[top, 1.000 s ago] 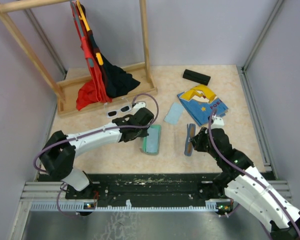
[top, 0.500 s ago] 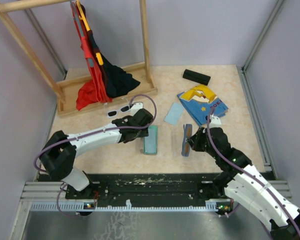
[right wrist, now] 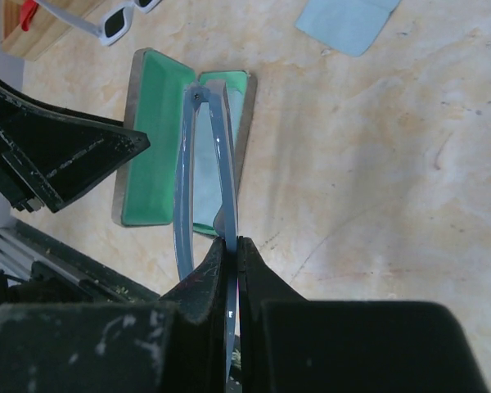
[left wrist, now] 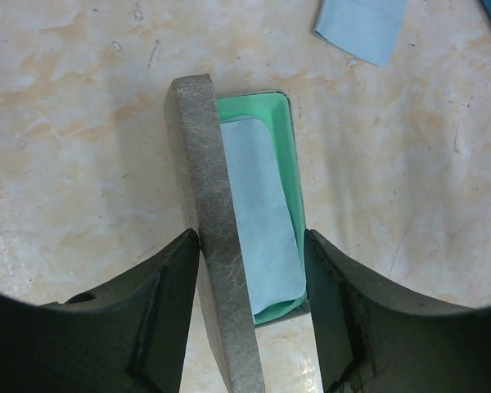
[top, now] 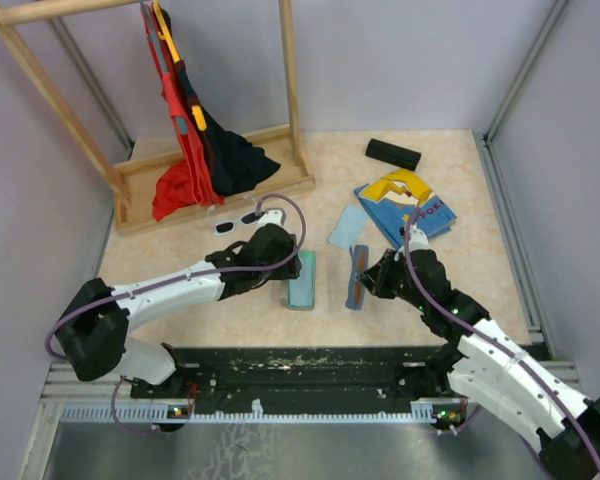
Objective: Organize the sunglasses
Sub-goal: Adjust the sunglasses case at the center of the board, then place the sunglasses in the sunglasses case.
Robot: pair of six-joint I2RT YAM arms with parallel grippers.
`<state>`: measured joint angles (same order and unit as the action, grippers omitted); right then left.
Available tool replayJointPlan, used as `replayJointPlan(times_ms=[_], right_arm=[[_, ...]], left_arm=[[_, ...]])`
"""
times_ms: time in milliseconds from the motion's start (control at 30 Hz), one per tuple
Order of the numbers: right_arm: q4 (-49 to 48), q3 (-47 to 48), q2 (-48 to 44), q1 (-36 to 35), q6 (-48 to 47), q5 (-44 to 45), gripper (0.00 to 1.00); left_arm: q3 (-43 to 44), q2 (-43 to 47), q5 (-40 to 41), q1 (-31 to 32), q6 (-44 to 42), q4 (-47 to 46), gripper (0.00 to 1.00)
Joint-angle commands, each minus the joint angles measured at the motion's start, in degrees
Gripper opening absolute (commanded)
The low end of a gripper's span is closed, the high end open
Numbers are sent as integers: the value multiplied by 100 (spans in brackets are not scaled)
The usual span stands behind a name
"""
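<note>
Two robot arms are working over a pale marbled table (top: 230, 310), and the step in hand appears to be putting one pair of sunglasses into its case. In the middle of the top view, the right end effector (right wrist: 231, 246) is clenching the grey plastic-framed sunglasses (top: 356, 278), folded and pinched by a slim part of the frame, and holding them above the table. Just to their left, a grey oblong case with a green lining (left wrist: 285, 139) is lying open, with a folded light-blue cloth (left wrist: 258, 213) resting inside. The left end effector (left wrist: 251, 241) is standing released, its fingers (left wrist: 176, 278) spread either side of the case's upright grey lid (left wrist: 204, 180); the left finger is sitting close against the lid and the right one is standing clear of it. The other pair, small white plastic-framed sunglasses with dark lenses (top: 238, 220), is lying on the table at upper left of centre, near the foot of a wooden clothes rack (top: 215, 190). The next move likely calls for the right arm to bring the grey pair over the green tray, line it up lengthwise and lower it onto the cloth, while the lid is being kept open.
</note>
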<state>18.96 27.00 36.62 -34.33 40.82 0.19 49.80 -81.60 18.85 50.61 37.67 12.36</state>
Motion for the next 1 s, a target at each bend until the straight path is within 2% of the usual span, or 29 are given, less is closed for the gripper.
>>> replayJointPlan(times_ms=[0, 200, 533, 800, 967], right_arm=[[-1342, 17, 647, 14, 374, -548, 0], [-2488, -54, 1632, -6, 836, -743, 0], [-3866, 377, 3621, -387, 1125, -1057, 0], [-4419, 710, 4478, -571, 1284, -1297, 0], [-4405, 874, 4792, -575, 1268, -1379, 0]], left_arm=[[-303, 329, -504, -169, -229, -640, 60], [-759, 769, -930, -564, -444, -994, 60], [-1073, 975, -1317, -701, -590, -1187, 59], [-1195, 997, -1282, -710, -543, -1197, 55], [-1275, 1015, -1246, -719, -557, -1178, 54]])
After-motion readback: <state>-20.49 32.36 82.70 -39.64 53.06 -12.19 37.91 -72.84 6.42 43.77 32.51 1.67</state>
